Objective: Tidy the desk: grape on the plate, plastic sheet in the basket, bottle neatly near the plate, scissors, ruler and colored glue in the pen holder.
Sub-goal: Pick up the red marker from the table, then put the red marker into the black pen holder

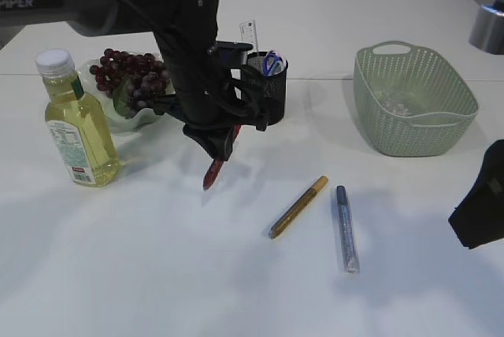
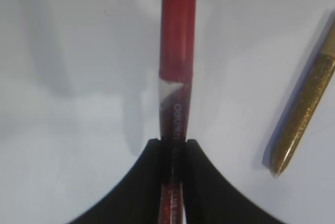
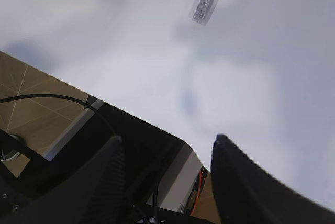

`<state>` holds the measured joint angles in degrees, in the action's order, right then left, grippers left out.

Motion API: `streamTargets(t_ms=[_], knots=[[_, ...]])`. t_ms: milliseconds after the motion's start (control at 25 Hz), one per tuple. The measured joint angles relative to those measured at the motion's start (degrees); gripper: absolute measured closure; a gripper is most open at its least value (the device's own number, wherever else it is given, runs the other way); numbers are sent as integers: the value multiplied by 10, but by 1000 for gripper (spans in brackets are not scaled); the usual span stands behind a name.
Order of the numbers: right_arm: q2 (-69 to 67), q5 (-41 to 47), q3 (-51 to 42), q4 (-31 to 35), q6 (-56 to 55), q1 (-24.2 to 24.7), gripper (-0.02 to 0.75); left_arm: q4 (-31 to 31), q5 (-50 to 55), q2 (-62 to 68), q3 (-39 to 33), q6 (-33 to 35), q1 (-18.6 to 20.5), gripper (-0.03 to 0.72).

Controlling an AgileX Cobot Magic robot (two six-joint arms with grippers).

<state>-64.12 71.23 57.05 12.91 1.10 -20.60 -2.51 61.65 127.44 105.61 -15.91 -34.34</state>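
Observation:
My left gripper hangs over the table in front of the black mesh pen holder, shut on a red colored glue pen that points down. In the left wrist view the red pen sticks out from between the pinched jaws of the left gripper. Blue-handled scissors and a ruler stand in the holder. A gold glue pen and a silver-blue one lie on the table. Grapes rest on the green plate, with the bottle beside it. My right gripper is open and holds nothing.
The green basket stands at the back right with a clear plastic sheet inside. My right gripper sits at the table's right edge, over its near corner. The gold pen lies right of the held pen.

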Motion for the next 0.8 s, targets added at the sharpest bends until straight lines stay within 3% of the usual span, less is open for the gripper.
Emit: streamTargets(t_ms=[160, 400, 800], knots=[[0, 0, 0, 0, 0, 0, 315, 14, -89, -62, -79, -1, 0, 608], [0, 0, 0, 0, 0, 0, 315, 44, -309, -157, -209, -2, 0, 608], [0, 0, 0, 0, 0, 0, 315, 85, -634, -135, -225, -3, 2, 608]])
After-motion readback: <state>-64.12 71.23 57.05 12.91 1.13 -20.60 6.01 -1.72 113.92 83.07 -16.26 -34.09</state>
